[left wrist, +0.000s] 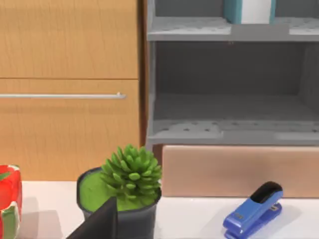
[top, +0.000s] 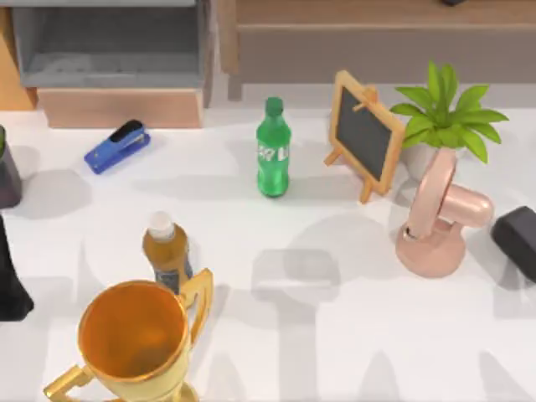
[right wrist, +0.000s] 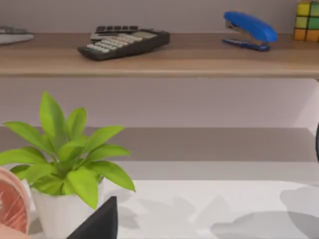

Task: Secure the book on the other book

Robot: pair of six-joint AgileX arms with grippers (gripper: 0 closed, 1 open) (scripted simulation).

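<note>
What looks like a teal-and-white book stands upright on the upper level of the grey shelf unit in the left wrist view. The other book is out of view. My left gripper is a dark shape parked at the table's left edge, with a dark tip low in its wrist view. At the right edge sits my right gripper, beside the pink fan; its dark tip appears in the right wrist view.
On the table stand a gold trophy, a brown bottle, a blue stapler, a green bottle, a small chalkboard, a leafy plant and a pink fan. A succulent pot stands at the far left.
</note>
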